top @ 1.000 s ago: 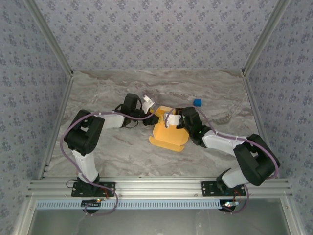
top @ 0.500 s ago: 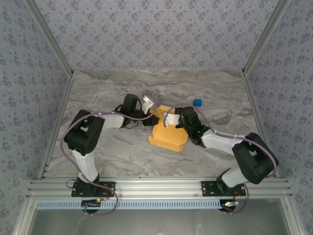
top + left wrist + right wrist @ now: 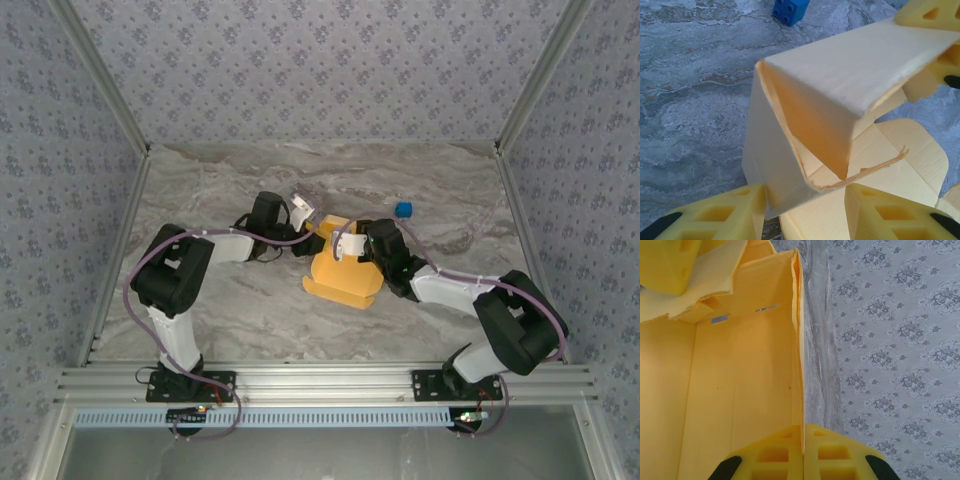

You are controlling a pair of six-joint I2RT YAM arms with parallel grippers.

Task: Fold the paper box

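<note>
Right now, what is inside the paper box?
In the left wrist view, the paper box stands open: bare card walls show, with no object seen inside. Its far end is covered by its top panel.

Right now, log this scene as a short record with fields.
paper box: partly folded, several walls raised, lying on the table
left pincer: astride the box's folded corner; grip unclear
right pincer: shut on the edge of a box wall
blue block: on the table beyond the box, apart from it

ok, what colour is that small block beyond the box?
Blue; the small block shows best in the left wrist view.
</note>
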